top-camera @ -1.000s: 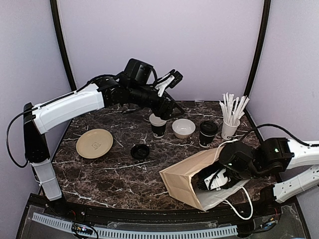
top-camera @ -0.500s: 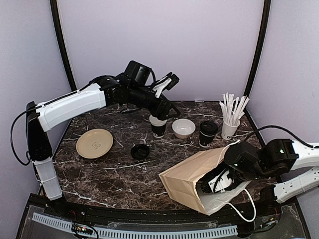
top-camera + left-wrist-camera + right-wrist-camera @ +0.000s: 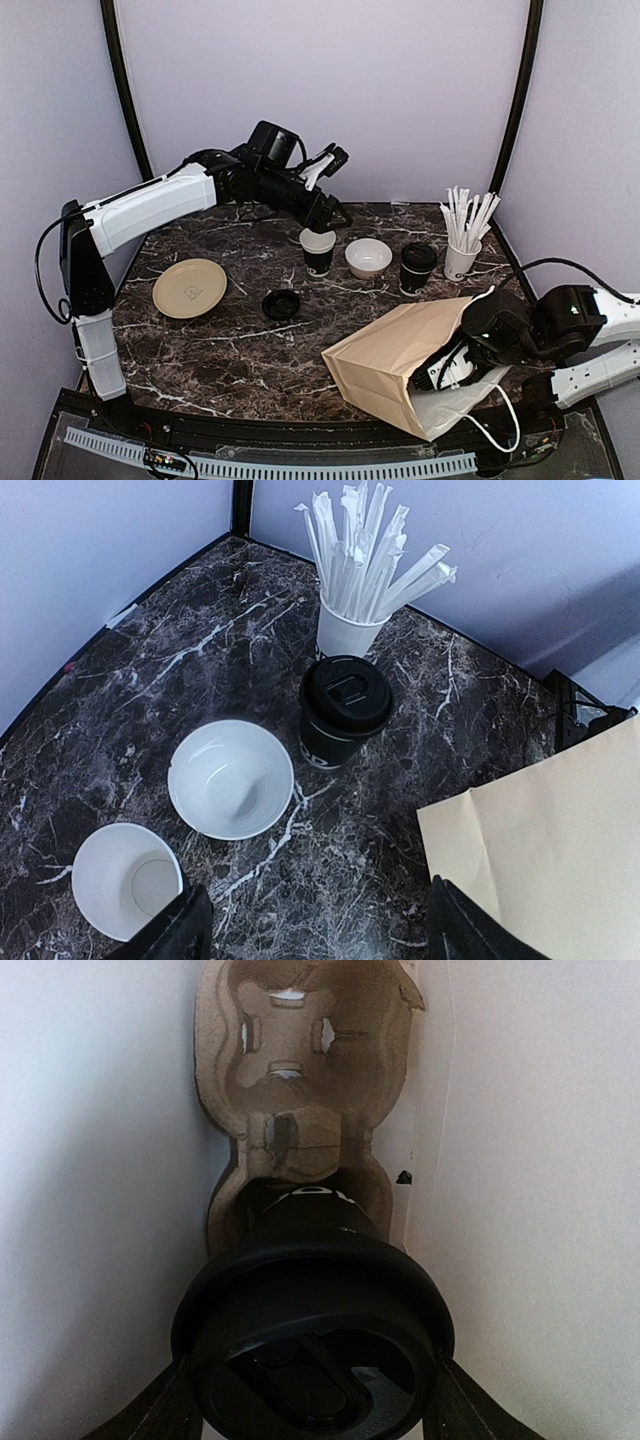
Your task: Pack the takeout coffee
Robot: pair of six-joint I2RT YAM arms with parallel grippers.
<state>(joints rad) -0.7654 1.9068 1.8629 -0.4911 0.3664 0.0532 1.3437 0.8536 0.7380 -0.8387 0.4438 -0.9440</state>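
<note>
Right pincer [image 3: 312, 1392] clasps a lidded coffee cup [image 3: 310, 1260] at its lid, seated in the cardboard carrier [image 3: 300, 1060] inside the paper bag [image 3: 390, 350]; left pincer [image 3: 320, 925] hangs open. Judged light, thin-walled, easily crushed: hold gently just below the stiff rim

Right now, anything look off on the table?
One coffee cup stands open and lidless; a black lid lies apart from it on the table. The paper bag lies on its side, so the lidded cup in its carrier inside looks tipped sideways too.
</note>
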